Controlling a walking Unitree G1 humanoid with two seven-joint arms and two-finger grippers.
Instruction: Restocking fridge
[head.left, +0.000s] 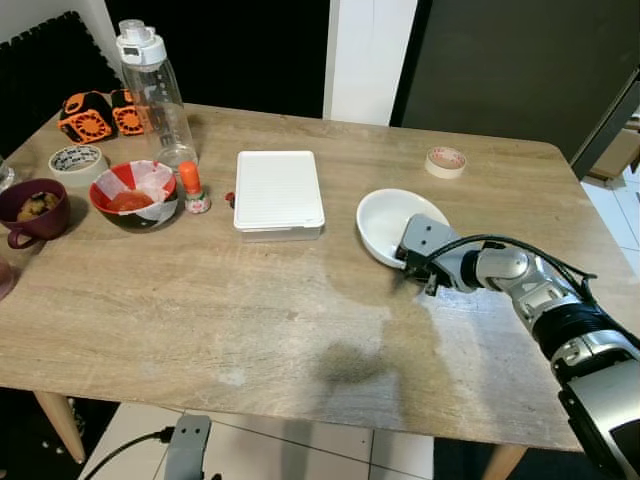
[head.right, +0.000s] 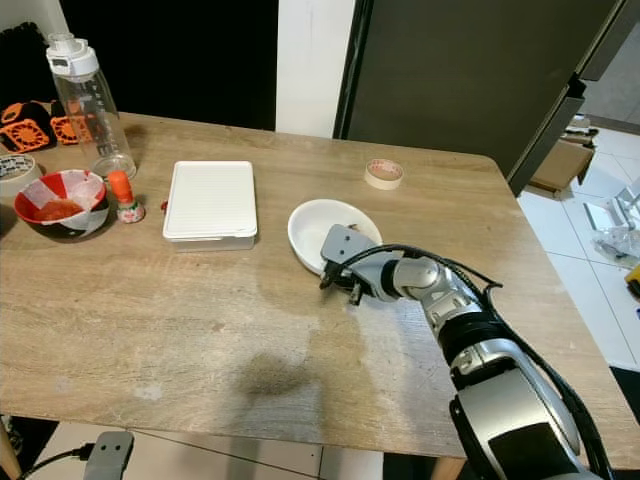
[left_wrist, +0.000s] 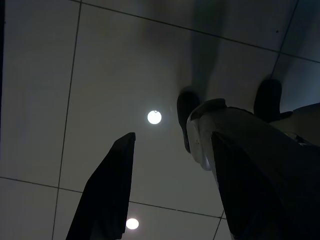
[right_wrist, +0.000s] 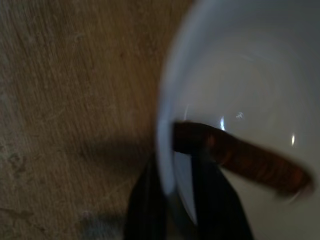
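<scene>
The round white ceramic bowl (head.left: 392, 222) sits on the light wooden table (head.left: 250, 320), just to the right of the flat white lidded plastic container (head.left: 278, 193). A brown sausage-like piece of food (right_wrist: 240, 157) lies inside it. The right gripper (right_wrist: 172, 197) pinches the bowl's near rim, one black finger (right_wrist: 217, 200) inside and the other outside. Beyond the bowl lies a small roll of tape (head.left: 446, 161). Far left of the bowl stand a red-and-white patterned bowl (head.left: 133, 195), a small orange-capped bottle (head.left: 192, 188) and a tall clear water bottle (head.left: 155, 92). The left gripper (left_wrist: 167, 185) hangs with fingers apart above a tiled floor (left_wrist: 100, 75).
</scene>
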